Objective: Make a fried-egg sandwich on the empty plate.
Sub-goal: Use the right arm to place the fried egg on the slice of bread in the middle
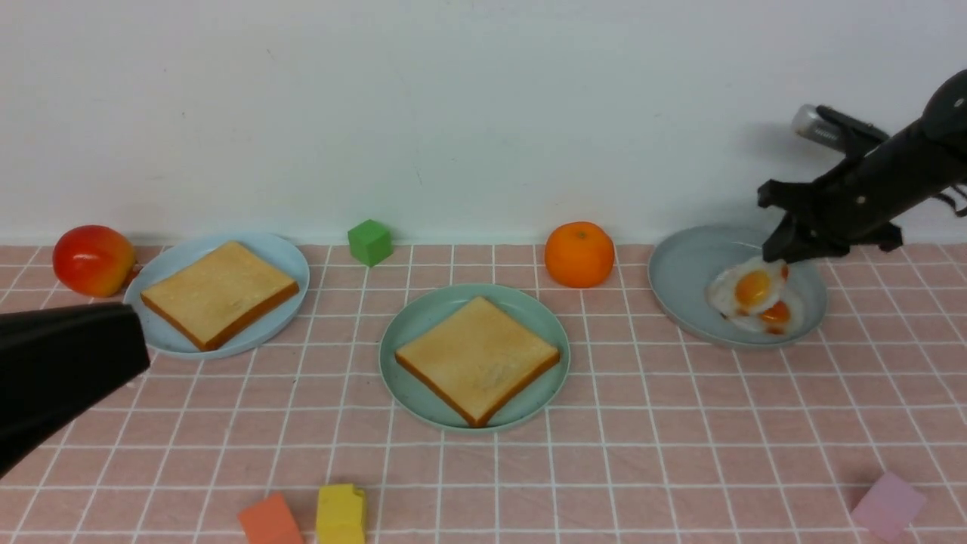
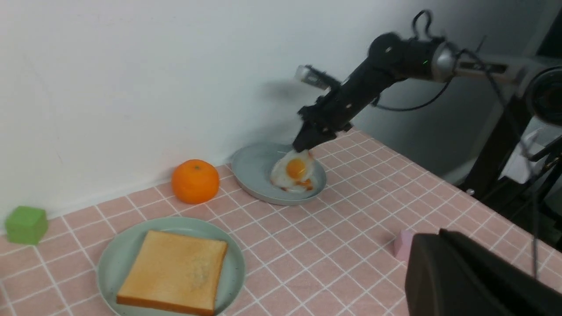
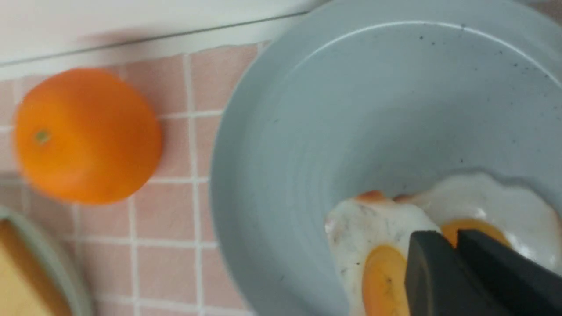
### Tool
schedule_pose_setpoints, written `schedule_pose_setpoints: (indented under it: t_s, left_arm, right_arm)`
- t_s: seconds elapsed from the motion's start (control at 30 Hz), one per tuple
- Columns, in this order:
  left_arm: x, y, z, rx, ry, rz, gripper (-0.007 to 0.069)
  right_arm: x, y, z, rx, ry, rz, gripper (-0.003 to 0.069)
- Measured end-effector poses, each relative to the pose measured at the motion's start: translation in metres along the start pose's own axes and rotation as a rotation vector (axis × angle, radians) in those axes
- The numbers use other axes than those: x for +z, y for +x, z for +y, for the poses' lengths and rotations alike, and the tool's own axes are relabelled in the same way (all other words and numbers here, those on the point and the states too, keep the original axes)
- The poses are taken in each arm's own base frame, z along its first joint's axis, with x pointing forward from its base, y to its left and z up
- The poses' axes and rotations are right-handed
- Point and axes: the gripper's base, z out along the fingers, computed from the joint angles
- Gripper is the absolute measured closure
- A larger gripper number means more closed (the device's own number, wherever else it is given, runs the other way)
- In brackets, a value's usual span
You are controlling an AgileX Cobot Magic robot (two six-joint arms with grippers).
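Now: egg pinched over the grey-blue plate

My right gripper [image 1: 775, 254] reaches down over the far right of the table. Its two fingers are drawn together on the far edge of the fried egg [image 1: 749, 290], the one with the yellow-orange yolk. That edge is tipped up toward my fingers, while the egg's near side lies across a second egg [image 1: 776, 316] with a redder yolk. Both eggs are in the grey-blue plate [image 1: 684, 283]. In the right wrist view my fingertips sit almost closed, right over the white beside the yolk.

The mint-green plate [image 1: 419, 321] lies in the middle of the pink checked cloth [image 1: 642, 423], well apart from the eggs. The first toast slice [image 1: 477, 357] lies flat on it. The second toast slice [image 1: 217, 292] lies on the pale blue plate [image 1: 291, 261] over at the left. An orange [image 1: 579, 254] stands near the wall, between the mint-green plate and the grey-blue plate.

My left gripper [image 1: 125, 344] hangs high at the left edge, just beside the pale blue plate, with its fingers pressed together.
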Motion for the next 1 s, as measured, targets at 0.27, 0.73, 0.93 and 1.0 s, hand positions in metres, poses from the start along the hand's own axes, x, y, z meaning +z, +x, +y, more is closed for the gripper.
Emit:
schedule_pose_setpoints:
  t_s: [0.27,0.73,0.93,1.0]
  left_arm:
    - [0.000,0.004,0.004,0.069,-0.037,0.042,0.0630]
    - [-0.001,0.010,0.010,0.162,-0.098,0.121,0.0620]
    - [-0.001,0.012,0.010,0.164,-0.101,0.139,0.0619]
    - [-0.001,0.012,0.010,0.164,-0.102,0.140,0.0619]
  right_arm:
    - [-0.071,-0.006,0.042,-0.088,-0.127,-0.068,0.0589]
    - [-0.013,0.068,0.208,-0.319,-0.486,0.154,0.0589]
    - [0.032,0.075,0.219,-0.213,-0.533,0.121,0.0589]
    - [0.046,0.076,0.217,-0.176,-0.541,0.122,0.0589]
